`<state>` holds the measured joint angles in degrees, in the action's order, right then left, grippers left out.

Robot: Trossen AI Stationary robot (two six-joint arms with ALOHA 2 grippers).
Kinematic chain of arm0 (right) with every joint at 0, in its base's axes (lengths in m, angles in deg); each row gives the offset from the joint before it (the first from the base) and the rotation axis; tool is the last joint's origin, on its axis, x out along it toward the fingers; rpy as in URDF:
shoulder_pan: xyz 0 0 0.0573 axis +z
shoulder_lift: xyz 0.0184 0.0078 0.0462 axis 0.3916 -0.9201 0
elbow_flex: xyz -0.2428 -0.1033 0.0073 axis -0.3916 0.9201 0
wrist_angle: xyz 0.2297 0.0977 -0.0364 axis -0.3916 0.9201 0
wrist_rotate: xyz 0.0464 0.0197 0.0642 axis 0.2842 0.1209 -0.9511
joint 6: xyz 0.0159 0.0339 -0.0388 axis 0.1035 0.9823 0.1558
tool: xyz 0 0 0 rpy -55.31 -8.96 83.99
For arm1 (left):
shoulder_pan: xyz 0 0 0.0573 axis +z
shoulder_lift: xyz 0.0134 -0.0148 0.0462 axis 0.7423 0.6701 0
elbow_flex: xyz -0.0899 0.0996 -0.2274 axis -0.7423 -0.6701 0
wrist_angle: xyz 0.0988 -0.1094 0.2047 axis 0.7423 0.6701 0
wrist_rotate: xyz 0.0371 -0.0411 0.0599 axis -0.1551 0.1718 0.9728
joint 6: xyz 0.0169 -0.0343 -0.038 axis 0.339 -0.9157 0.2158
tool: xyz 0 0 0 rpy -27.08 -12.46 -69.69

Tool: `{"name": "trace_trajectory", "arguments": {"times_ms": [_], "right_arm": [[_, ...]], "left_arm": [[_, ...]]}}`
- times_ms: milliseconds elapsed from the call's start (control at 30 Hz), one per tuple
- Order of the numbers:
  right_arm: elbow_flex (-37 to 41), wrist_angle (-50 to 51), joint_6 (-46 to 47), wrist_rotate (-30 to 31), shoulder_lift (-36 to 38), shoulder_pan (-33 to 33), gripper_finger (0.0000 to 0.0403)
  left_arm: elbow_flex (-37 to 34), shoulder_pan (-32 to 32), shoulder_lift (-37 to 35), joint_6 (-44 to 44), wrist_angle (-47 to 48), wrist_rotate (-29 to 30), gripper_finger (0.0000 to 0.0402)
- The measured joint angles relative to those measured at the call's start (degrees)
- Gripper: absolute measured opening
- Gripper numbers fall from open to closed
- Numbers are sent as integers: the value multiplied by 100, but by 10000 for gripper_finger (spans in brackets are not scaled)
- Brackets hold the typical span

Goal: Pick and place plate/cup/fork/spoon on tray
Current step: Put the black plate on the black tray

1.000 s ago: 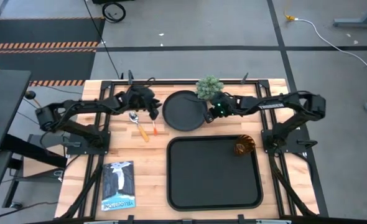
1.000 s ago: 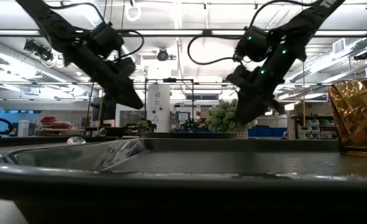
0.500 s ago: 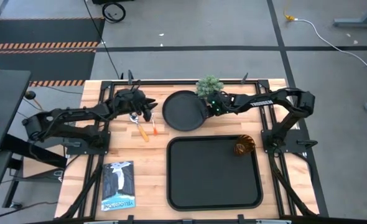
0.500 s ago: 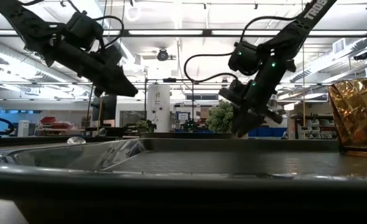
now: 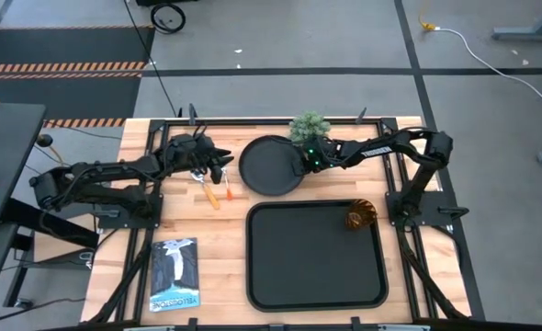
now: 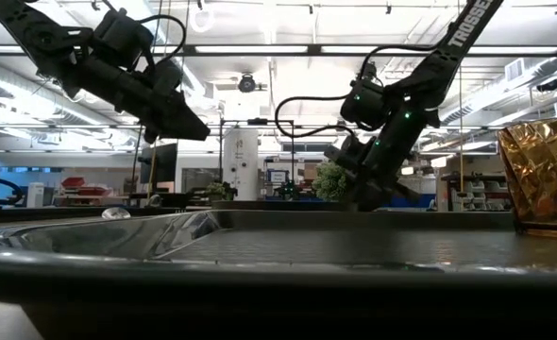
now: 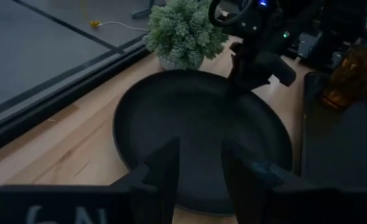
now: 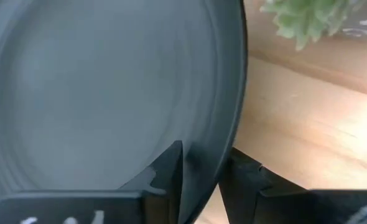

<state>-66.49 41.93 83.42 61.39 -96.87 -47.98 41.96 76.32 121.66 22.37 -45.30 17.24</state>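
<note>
Straddling the plate [image 8: 109,93] rim beside the tray [image 5: 315,276], my right gripper [image 8: 199,177] stands narrow; the tray holds only the cup [image 5: 360,216].

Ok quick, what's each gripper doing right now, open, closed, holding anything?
Left gripper: open, empty, hovering near the plate.
Right gripper: fingers straddling the plate's rim, closing on it; firm grip cannot be told.

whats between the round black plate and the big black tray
Only a narrow strip of bare wooden table; the round matte black plate sits just beyond the large rectangular black tray's far rim, as the high view shows.
</note>
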Motion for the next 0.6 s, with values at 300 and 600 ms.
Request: {"name": "trace_trajectory", "arguments": {"times_ms": [300, 600], "right_arm": [[0, -22, -54, 2, 19, -3, 56], [0, -274, -114, -24, 28, -79, 28]], "left_arm": [[0, -5, 0, -18, 16, 29, 126], [0, -3, 0, -23, 20, 28, 126]]}}
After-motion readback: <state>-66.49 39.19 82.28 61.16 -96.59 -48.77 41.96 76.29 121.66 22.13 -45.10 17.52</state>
